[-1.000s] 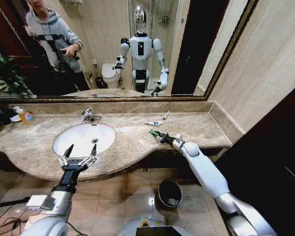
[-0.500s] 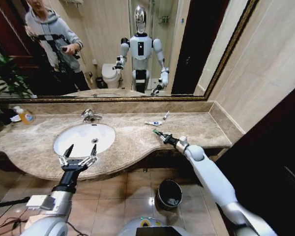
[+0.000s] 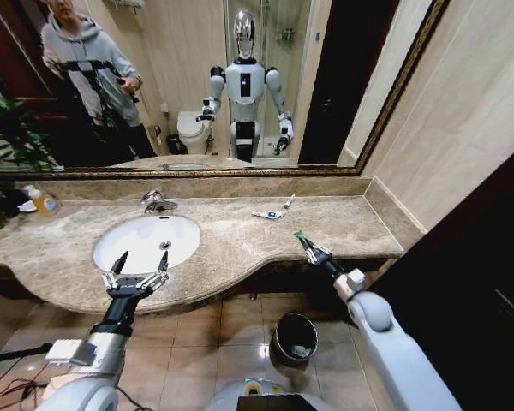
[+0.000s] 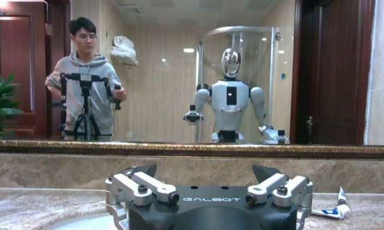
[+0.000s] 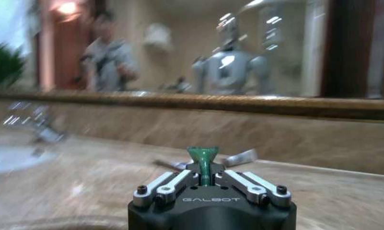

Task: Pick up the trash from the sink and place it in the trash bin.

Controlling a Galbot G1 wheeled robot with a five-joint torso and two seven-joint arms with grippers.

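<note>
My right gripper (image 3: 309, 249) is shut on a small green-black piece of trash (image 3: 300, 237), held above the counter's front edge, not yet over the trash bin (image 3: 294, 338) on the floor. In the right wrist view the green piece (image 5: 203, 159) stands up between the shut fingers of that gripper (image 5: 204, 176). Two white tubes (image 3: 268, 215) with blue marks lie on the counter behind, right of the sink (image 3: 130, 248). My left gripper (image 3: 137, 276) is open at the basin's near rim, holding nothing; the left wrist view shows its gripper (image 4: 204, 173) and parts of both tubes.
A chrome faucet (image 3: 157, 201) stands behind the basin. A bottle of orange liquid (image 3: 43, 202) and a plant (image 3: 4, 154) are at the counter's far left. A wide mirror (image 3: 197, 86) runs along the wall. A dark panel (image 3: 480, 282) closes in the right side.
My right gripper has drawn back from the counter toward its front edge and to the right, carrying the green piece. The left arm has not moved.
</note>
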